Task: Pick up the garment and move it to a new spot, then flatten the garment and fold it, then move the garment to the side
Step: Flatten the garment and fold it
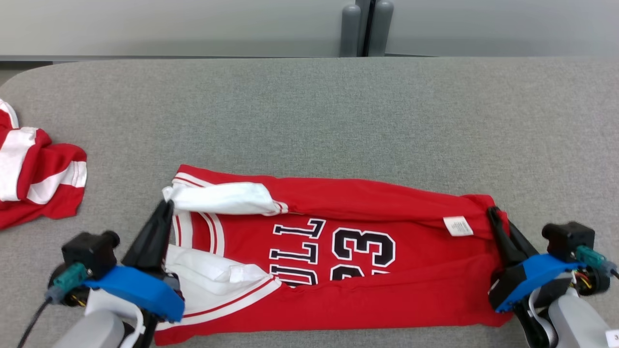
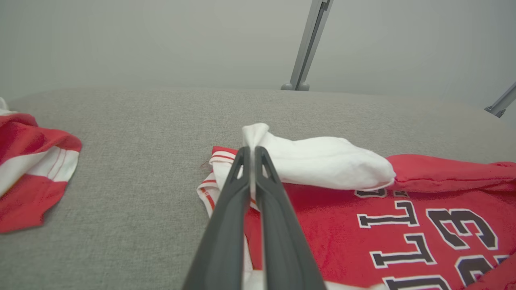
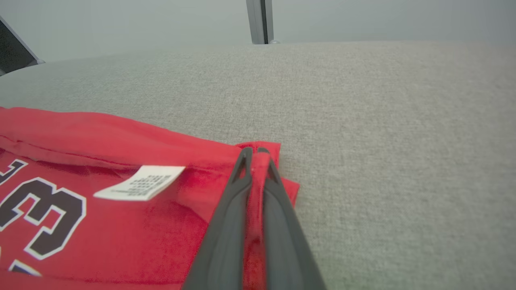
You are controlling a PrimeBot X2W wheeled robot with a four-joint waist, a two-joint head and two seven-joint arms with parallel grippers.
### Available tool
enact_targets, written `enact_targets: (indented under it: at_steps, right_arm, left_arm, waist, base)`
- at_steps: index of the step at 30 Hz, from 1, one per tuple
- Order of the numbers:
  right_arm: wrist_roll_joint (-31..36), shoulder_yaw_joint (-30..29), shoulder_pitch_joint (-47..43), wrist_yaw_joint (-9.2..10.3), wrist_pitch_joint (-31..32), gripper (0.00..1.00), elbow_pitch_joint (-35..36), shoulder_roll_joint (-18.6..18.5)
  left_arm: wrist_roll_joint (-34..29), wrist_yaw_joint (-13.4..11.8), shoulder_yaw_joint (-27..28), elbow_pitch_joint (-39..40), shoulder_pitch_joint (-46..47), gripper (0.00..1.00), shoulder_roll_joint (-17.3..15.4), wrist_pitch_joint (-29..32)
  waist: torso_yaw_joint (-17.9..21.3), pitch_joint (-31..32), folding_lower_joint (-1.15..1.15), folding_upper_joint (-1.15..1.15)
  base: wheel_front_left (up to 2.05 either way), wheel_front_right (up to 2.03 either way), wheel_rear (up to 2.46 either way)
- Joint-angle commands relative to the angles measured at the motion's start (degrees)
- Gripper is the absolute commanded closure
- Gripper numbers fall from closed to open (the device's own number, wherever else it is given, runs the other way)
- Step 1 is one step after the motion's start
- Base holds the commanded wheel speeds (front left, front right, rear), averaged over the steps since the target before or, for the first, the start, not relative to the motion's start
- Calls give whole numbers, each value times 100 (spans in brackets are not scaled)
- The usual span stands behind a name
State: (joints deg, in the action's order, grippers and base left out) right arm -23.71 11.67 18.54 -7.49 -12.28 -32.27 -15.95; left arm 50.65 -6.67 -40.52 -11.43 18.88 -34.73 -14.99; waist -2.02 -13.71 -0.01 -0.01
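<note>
"What are you working on out there?"

"You've got a table [image 1: 338, 106] covered in grey woven cloth, with its far left corner rounded off."

"And behind it?"

"Look past the far edge and you'll see a pale grey wall [image 1: 169, 24] of two smooth panels. Where they meet, two rounded grey posts [image 1: 349, 34] stand side by side, with a dark gap between them."

"How's your light?"

"Soft and even. The cloth reads the same grey from edge to edge."

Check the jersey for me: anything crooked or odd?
Yes. The jersey is folded unevenly: its white sleeve bunches near the left pincer, and a care label sticks out near the right pincer. Another red-and-white garment lies crumpled at left.
</note>
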Motion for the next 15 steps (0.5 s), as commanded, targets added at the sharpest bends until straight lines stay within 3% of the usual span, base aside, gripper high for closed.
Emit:
enact_targets:
  at_steps: [1,10,11,12,13,15]
  right_arm:
    - [18,-68,-181,-1,-51,100,13,-5]
    - [-137,-217,-756,-1,-73,100,227,99]
    - [-138,-225,-798,-1,-59,91,268,120]
    - [-156,-231,-843,-1,-65,54,320,136]
    - [-203,-235,-887,-1,-66,0,378,158]
    - [-210,-304,-1005,-1,-61,0,502,125]
  left_arm:
    - [-37,-36,109,69,-195,100,80,-25]
    - [-277,11,564,146,-1165,100,451,-26]
    - [-294,-10,635,140,-1215,100,498,-26]
    - [-365,-33,732,168,-1236,70,555,-26]
    - [-449,-46,800,181,-1286,0,576,-26]
    - [-611,-58,994,252,-1384,0,674,-26]
  waist:
    - [-25,39,1,1]
    - [-83,285,1,1]
    - [-84,306,1,1]
    - [-91,332,1,1]
    - [-98,353,1,1]
    - [-128,393,1,1]
  base:
    - [0,0,0]
    - [0,0,0]
    - [0,0,0]
    - [0,0,0]
    - [0,0,0]
    - [0,0,0]
